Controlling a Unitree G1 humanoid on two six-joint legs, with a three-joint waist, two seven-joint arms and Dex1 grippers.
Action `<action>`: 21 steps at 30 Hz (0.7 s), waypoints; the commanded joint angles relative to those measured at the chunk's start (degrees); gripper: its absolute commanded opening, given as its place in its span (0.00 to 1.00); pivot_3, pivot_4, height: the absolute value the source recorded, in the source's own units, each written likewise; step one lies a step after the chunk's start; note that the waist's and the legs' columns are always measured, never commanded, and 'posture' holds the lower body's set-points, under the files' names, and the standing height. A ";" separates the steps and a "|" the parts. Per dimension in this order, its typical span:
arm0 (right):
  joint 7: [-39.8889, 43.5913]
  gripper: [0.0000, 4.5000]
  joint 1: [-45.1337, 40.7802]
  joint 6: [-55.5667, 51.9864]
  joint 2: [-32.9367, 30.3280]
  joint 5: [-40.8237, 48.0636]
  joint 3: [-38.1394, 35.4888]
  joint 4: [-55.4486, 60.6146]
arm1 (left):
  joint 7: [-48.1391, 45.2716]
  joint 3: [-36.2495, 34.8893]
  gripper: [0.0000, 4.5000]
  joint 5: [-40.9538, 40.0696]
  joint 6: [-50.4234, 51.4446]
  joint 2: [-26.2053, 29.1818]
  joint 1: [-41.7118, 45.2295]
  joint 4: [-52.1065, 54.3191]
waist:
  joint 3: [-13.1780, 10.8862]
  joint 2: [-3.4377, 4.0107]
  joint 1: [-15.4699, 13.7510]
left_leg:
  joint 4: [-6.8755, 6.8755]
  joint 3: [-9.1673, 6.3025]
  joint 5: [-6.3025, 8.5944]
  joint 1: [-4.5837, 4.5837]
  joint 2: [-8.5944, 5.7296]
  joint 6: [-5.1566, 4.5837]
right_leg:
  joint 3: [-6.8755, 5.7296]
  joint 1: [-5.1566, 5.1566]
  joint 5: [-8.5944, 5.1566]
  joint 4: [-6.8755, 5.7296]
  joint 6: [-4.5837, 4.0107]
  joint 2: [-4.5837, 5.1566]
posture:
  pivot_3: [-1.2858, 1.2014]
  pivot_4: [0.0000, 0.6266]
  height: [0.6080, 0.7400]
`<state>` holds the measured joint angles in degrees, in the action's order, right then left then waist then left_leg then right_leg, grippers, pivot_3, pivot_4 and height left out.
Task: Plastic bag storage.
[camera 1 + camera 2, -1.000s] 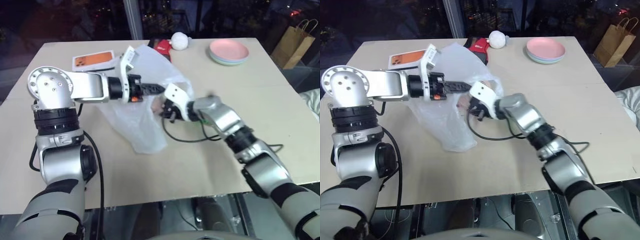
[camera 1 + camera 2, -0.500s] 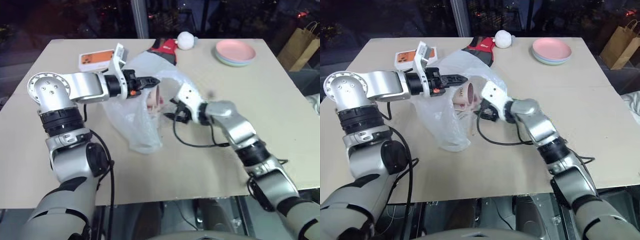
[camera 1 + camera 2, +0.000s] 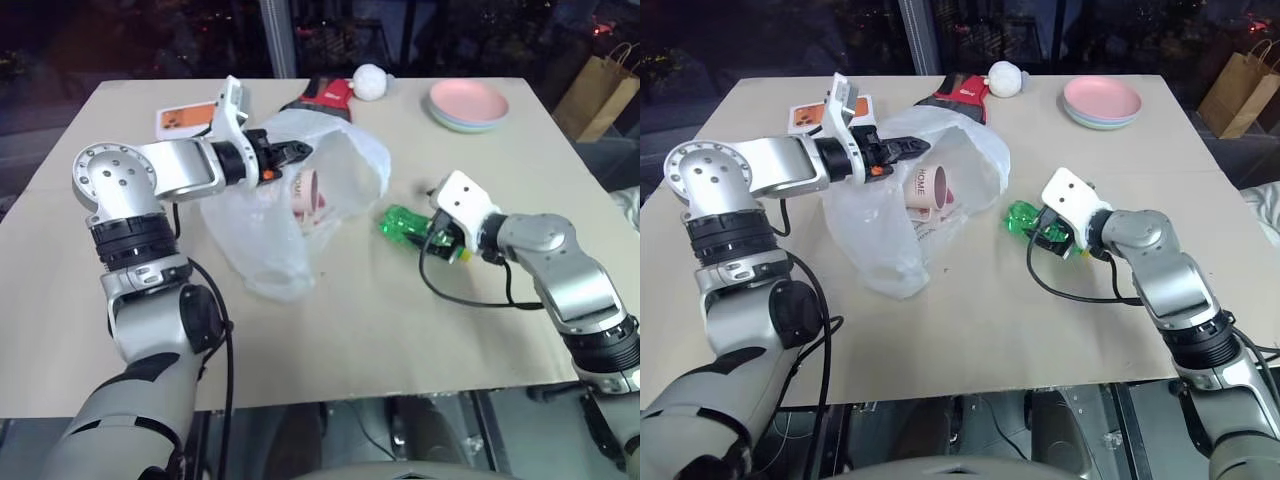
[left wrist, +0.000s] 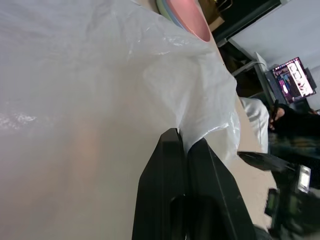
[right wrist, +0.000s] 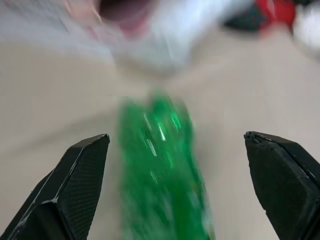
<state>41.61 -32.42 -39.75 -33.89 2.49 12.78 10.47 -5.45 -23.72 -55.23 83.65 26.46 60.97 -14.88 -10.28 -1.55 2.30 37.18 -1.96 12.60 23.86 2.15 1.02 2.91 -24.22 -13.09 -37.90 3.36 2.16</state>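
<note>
Left eye view: left gripper (image 3: 300, 153) is clamped on the rim of the plastic bag (image 3: 265, 240), holding its mouth up and facing the right arm. Bag sits mid-table (image 3: 330, 340), bottom resting on the surface. A pink mug (image 3: 308, 190) lies inside the opening. Green bottle (image 3: 408, 224) lies on its side on the table, just right of the bag, outside it. Right gripper (image 3: 440, 235) sits at the bottle's far end. Orange-and-white box (image 3: 188, 118), red item (image 3: 322, 95), white ball (image 3: 371, 81) and pink plates (image 3: 468, 104) are at the far edge; brown paper bag (image 3: 597, 88) stands off the table.

Left wrist view: black fingers (image 4: 172, 165) pressed together with thin white film pinched between them.

Right wrist view: fingers (image 5: 82, 172) spread wide either side of the bottle, not touching it.

Progress, my read: mug is in, bottle isn't. Next would be closing on the bottle and feeding it through the held-open mouth.
</note>
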 commanded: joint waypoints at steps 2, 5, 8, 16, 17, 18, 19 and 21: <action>3.62 0.99 -1.03 4.29 0.46 0.09 1.68 -12.14 | -4.60 3.67 0.00 1.86 -2.46 2.61 0.70 6.75 | -0.01 0.01 0.08 | -0.01 0.01 0.00 0.00 0.00 0.00 | 0.03 0.00 0.00 0.02 0.00 -0.01 | 0.52 0.24 1.00; 4.09 0.88 -1.76 6.51 1.02 0.22 1.23 -15.52 | -5.99 3.64 0.00 2.11 -1.94 2.90 0.62 7.43 | 0.00 0.01 0.16 | -0.02 0.04 0.00 -0.03 0.01 0.00 | 0.08 0.00 0.00 0.04 0.00 -0.03 | 0.52 0.24 1.00; 5.63 0.69 -0.60 6.98 1.11 2.16 -0.04 -12.85 | -5.61 1.74 0.00 2.08 -1.08 2.23 1.24 6.08 | -0.01 0.00 0.13 | -0.02 0.02 0.00 -0.03 0.03 0.00 | 0.06 0.00 0.00 0.03 0.00 -0.06 | 0.52 0.24 1.00; 7.41 0.69 4.94 -4.64 2.88 13.92 -3.46 10.03 | -5.16 0.56 0.00 2.86 -0.87 0.78 2.88 4.10 | -0.08 0.05 0.12 | -0.04 0.00 0.00 0.03 0.05 0.00 | 0.07 -0.02 -0.01 0.06 0.00 -0.08 | 0.52 0.24 1.00; 6.58 0.69 4.74 -7.05 3.91 15.24 -3.23 12.51 | -5.44 0.76 0.00 2.94 -0.73 0.73 3.00 4.10 | -0.09 0.04 0.12 | -0.03 0.00 0.00 0.03 0.05 0.00 | 0.07 -0.02 -0.01 0.05 0.00 -0.08 | 0.52 0.24 1.00; 5.36 0.69 3.86 -8.88 5.15 15.71 -2.53 13.76 | -5.86 0.86 0.00 2.95 -0.43 0.66 3.18 3.92 | -0.09 0.04 0.12 | -0.02 0.00 0.00 0.03 0.05 0.00 | 0.06 -0.02 -0.01 0.04 0.00 -0.08 | 0.52 0.24 1.00; 3.81 0.69 2.41 -10.47 6.68 15.58 -1.54 13.91 | -6.39 0.89 0.00 2.71 0.21 0.65 3.36 3.76 | -0.09 0.04 0.12 | -0.01 -0.03 0.00 0.02 0.05 0.00 | 0.04 -0.02 -0.01 0.02 0.00 -0.08 | 0.52 0.24 1.00; 0.89 0.69 -0.83 -12.38 9.90 14.78 -0.08 11.71 | -8.16 1.12 0.00 1.67 2.28 1.26 3.33 4.32 | -0.09 0.03 0.16 | 0.00 -0.04 0.00 0.00 0.05 0.00 | 0.03 -0.02 -0.01 -0.01 0.01 -0.08 | 0.52 0.24 1.00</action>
<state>45.12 -30.32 -51.01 -25.26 17.07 13.06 21.26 -11.74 -22.32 -52.04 84.41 26.94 62.67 -12.01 -10.37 -1.52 2.46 37.19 -1.99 12.60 23.83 2.20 1.01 2.94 -24.24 -13.10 -37.93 3.37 2.07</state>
